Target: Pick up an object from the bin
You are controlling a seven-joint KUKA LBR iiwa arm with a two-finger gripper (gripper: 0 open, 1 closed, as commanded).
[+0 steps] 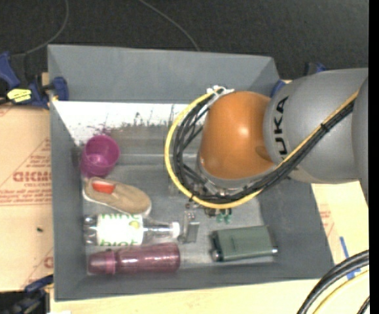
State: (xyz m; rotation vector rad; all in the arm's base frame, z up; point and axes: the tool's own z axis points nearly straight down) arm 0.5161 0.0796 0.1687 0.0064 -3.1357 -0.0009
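I see my arm [326,133] as a rounded grey shell with black lettering [279,128] reading UKA. A glossy orange cover [235,136] caps the wrist, ringed by black and yellow cables [176,146].

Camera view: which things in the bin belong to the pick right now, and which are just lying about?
Likely in play: claw, low in the middle of the bin; clear bottle with green-white label, its neck end nearest the claw; dark green box, just beside the claw.
Lying about: purple cup; tan shoe; maroon tube along the bottom wall.
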